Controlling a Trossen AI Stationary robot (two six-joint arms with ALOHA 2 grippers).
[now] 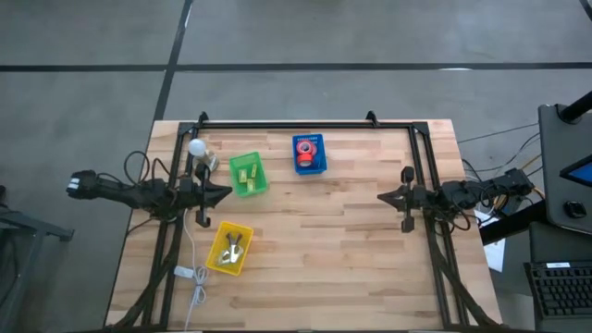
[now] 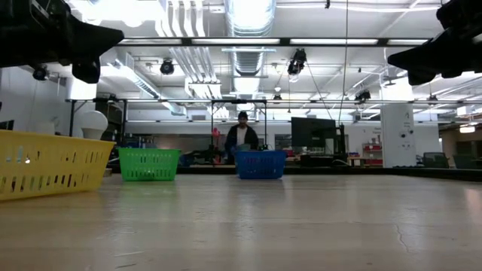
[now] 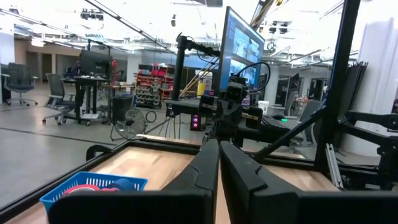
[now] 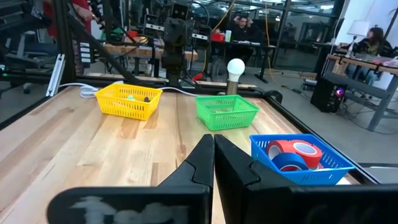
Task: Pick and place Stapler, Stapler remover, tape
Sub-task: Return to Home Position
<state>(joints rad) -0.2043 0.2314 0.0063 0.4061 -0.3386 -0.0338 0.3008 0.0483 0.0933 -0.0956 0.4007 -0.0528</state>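
Yellow bin (image 2: 53, 162), removers (image 1: 232, 246); blue bin (image 4: 317, 176), tape (image 4: 297, 151)

A white bulb lamp (image 1: 197, 148) is standing near the left edge of the wooden table (image 1: 324, 240), and a white cable (image 1: 194, 273) is lying along that edge, nearer the front. A person (image 2: 242, 135) is standing in the room beyond the table, and a keyboard (image 1: 562, 287) is lying off its right side.

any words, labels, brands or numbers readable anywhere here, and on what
No text can be read in any view.
The monitor beyond the table: its screen is lit, but what it shows is too blurred to read.
The blue bin, green bin and yellow bin: no label visible.
The tape rolls: no print visible.
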